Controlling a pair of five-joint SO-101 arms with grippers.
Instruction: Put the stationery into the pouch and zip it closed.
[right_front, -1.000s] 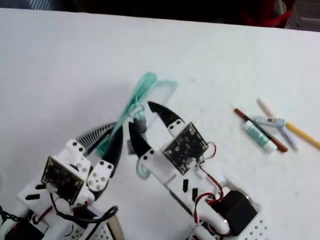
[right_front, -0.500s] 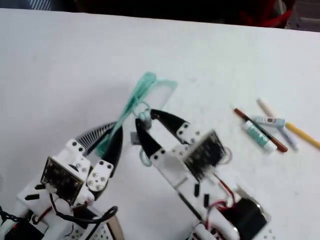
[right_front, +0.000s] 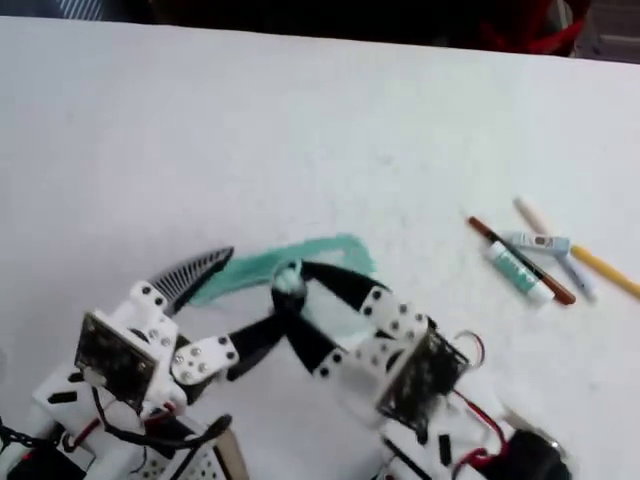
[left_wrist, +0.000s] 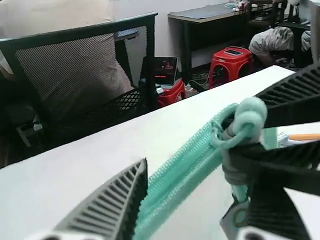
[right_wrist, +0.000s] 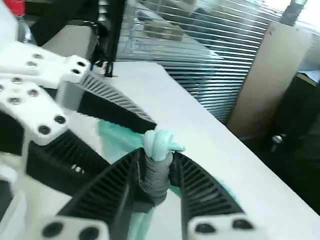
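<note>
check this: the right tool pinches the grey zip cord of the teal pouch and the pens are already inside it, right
Not quite: the coloured pens lie out on the white table, apart from the teal pouch, as the high view shows. The right tool does pinch the grey zip cord.

We show the mint-green pouch (right_front: 325, 255) flat on the bench (right_front: 200, 120), its zipper pull (right_wrist: 159, 142) pinched in the right hand (right_wrist: 156, 159). The brown pencil (right_front: 490, 236), glue stick (right_front: 518, 272) and yellow pencil (right_front: 605, 270) lie together, well apart from it.
</note>
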